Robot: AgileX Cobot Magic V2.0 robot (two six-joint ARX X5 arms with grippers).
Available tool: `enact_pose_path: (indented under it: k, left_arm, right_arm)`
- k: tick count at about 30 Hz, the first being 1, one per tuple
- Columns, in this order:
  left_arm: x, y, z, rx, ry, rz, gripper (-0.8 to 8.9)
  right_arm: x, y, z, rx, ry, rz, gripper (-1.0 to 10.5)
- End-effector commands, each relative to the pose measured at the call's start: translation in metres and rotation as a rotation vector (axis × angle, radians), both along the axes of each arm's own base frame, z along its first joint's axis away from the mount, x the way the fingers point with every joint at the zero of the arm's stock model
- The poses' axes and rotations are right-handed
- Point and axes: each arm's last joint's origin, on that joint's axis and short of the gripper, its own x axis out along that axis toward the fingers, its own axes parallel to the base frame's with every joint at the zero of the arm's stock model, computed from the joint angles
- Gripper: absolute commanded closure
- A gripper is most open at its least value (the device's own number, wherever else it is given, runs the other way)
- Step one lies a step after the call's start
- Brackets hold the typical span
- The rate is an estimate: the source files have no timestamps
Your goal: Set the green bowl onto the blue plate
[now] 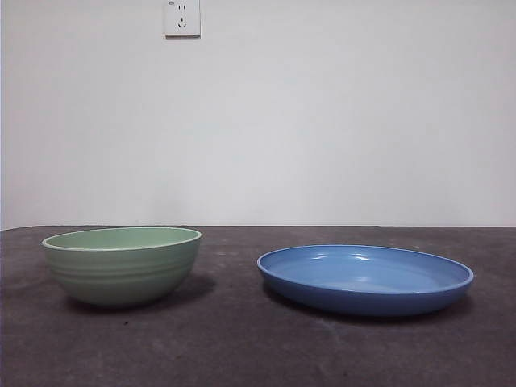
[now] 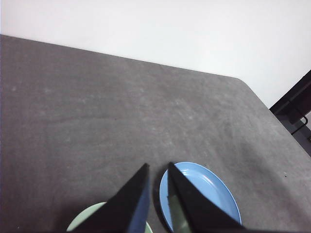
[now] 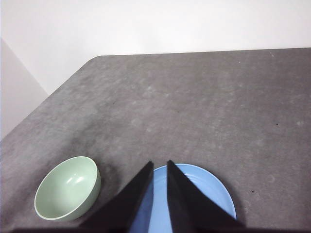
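Left end effector (image 2: 156, 167), jaws a narrow slit apart and empty, high above table (image 1: 242, 339): spread wide, lower over near rim of green bowl (image 1: 122, 264) at lower left of front view, pinch the wall, then carry to blue plate (image 1: 365, 278) at lower right, well apart.

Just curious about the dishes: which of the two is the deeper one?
The green bowl. Its ridged sides rise tall and rounded, while the blue plate beside it is wide and shallow with a low upcurved rim.
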Motion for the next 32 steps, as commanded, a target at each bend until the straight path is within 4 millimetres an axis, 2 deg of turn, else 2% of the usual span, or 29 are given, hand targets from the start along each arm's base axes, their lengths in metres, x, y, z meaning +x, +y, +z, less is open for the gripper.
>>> enact_pose_path:
  k: [1, 4, 6, 8, 11, 19, 26, 32]
  left_arm:
    - [0.001, -0.001, 0.005, -0.002, -0.014, -0.007, 5.98]
    - [0.002, -0.001, 0.005, -0.001, -0.013, -0.006, 3.48]
    - [0.003, -0.001, 0.004, 0.003, -0.012, -0.008, 2.65]
    - [0.004, -0.001, 0.003, 0.006, -0.008, -0.009, 2.02]
    - [0.007, -0.002, 0.001, 0.01, 0.009, -0.009, 1.47]
    - [0.021, -0.003, -0.019, 0.056, 0.153, -0.01, 1.58]
    - [0.05, -0.002, -0.066, 0.139, 0.483, 0.059, 1.58]
    - [0.08, -0.006, -0.106, 0.18, 0.65, 0.043, 1.61]
  right_arm:
    - [0.001, 0.001, 0.004, 0.011, -0.009, 0.002, 7.7]
    - [0.001, 0.0, 0.004, 0.007, -0.01, -0.011, 5.4]
    - [0.001, 0.0, 0.004, 0.004, -0.01, -0.019, 4.1]
    - [0.001, 0.0, 0.004, -0.001, -0.01, -0.033, 3.5]
    - [0.001, 0.0, 0.004, -0.004, -0.012, -0.033, 3.4]
    - [0.001, 0.0, 0.005, -0.003, -0.016, -0.031, 3.5]
    - [0.001, 0.0, 0.003, -0.003, 0.007, -0.029, 3.5]
    - [0.0, 0.0, 0.002, -0.003, 0.009, -0.027, 3.5]
